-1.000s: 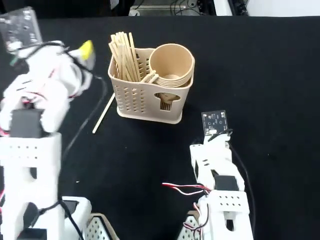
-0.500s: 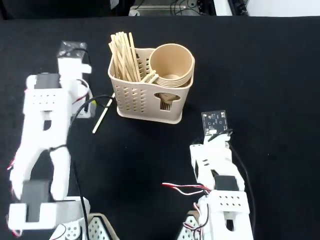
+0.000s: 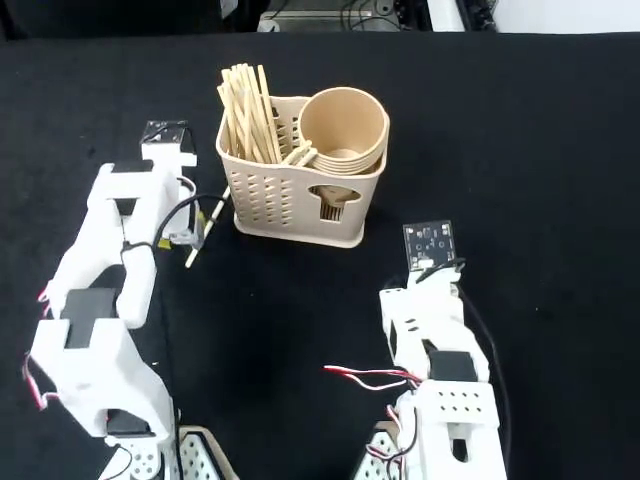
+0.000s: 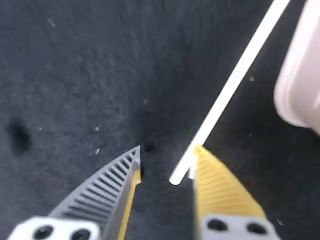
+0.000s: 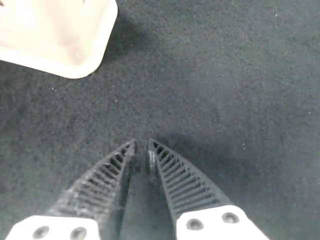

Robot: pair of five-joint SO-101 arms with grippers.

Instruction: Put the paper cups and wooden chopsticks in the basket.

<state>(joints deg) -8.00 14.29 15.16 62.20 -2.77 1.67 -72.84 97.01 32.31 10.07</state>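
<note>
Two white plastic arms with blocky shells and rows of small holes. The left arm (image 3: 100,370) carries black servo blocks, a looping black cable (image 3: 168,214) and red-and-white wires at its side. The right arm (image 3: 437,350) trails red and white wires and wears a dark square circuit board (image 3: 429,243). The left tool (image 4: 167,149) has one grey ribbed finger and one yellow, on white mounts with dark screws. On the right tool (image 5: 142,142), both fingers are dark grey and ribbed.
</note>
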